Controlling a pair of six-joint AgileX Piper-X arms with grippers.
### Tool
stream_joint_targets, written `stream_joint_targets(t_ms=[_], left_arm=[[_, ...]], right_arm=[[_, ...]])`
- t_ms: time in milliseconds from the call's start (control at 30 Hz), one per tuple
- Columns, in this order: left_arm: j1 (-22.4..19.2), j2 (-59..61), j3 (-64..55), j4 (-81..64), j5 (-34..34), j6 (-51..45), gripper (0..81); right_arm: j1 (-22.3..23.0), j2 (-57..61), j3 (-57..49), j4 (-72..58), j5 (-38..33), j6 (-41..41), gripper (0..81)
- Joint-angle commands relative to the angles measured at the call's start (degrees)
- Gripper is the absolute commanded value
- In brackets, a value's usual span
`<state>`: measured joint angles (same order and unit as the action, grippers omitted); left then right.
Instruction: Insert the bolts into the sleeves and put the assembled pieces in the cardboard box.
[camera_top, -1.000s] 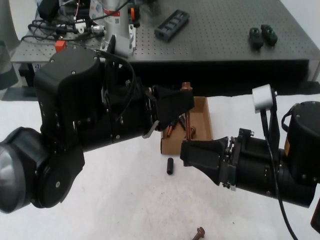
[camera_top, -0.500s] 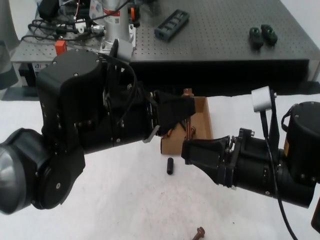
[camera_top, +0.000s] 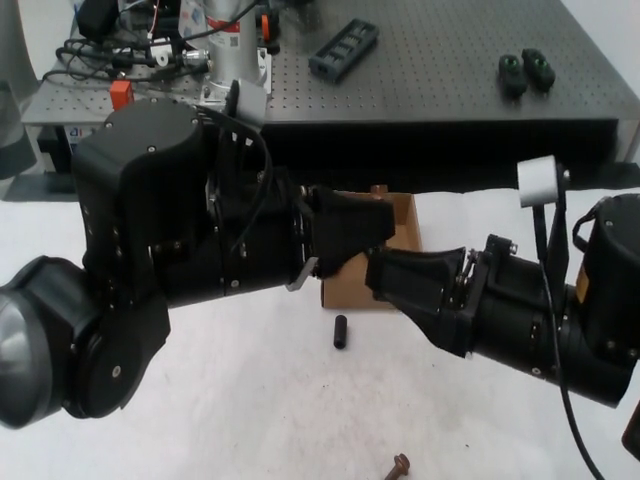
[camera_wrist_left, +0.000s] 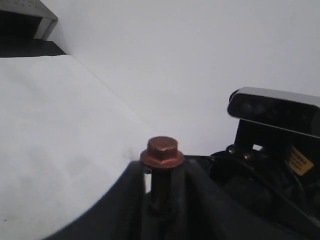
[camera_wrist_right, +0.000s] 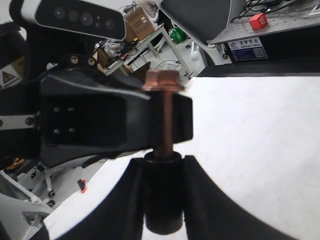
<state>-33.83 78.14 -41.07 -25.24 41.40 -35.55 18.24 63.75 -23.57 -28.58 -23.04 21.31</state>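
Spreading beneath everything, the white surface (camera_top: 250, 400) is carrying the cardboard box (camera_top: 346, 292), and your two arms are meeting at that box in the high view. The left arm (camera_top: 150, 250) is taking up the near left side, and the right arm (camera_top: 540, 320) is stretching in from the right.

Your left tool (camera_wrist_left: 161, 197) is pinching the copper bolt (camera_wrist_left: 161, 152) by its shank, just under the flanged hex head. Your right tool (camera_wrist_right: 162, 172) is pinching the black sleeve (camera_wrist_right: 162, 200) between its two fingers. The right wrist view is showing the bolt's shank running into the open end of the sleeve, with the head standing well clear of it. The pair is hanging off the surface between the two tools.

A second black sleeve (camera_top: 340, 332) is lying loose on the surface just in front of the box. Another bolt (camera_top: 400, 465) is lying nearer you, well apart from the box.
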Motion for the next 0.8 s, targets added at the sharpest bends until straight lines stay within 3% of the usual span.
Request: stream_joint_targets(t_ms=[0,67,167,267,367,500,767], left_arm=[[-0.16,-0.63,-0.18,0.05,0.18,1.17,45.5],[-0.16,-0.63,-0.18,2.67,-2.94,1.16,53.6],[-0.16,-0.63,-0.18,8.42,-5.49,5.23,49.6],[-0.73,0.14,-0.57,15.57,-7.47,14.10,42.1],[-3.19,3.84,-3.72,26.16,-8.36,24.70,35.2],[-8.47,11.82,-11.77,41.51,-16.04,34.91,34.8],[-14.22,25.01,-26.05,58.18,-24.43,40.83,34.8]], right_arm=[[0.50,-0.25,-0.65,-1.64,0.70,-0.07,3.7],[-2.73,0.19,-1.30,-0.81,3.09,-2.84,3.7],[-8.25,2.87,-5.45,5.22,3.57,-7.56,3.7],[-11.05,8.93,-13.18,13.58,5.75,-13.83,3.7],[-11.40,18.30,-24.07,22.77,9.26,-20.11,3.7],[-10.71,31.12,-38.81,34.28,14.02,-24.25,3.7],[-8.82,49.52,-60.78,50.55,15.94,-25.20,3.7]])
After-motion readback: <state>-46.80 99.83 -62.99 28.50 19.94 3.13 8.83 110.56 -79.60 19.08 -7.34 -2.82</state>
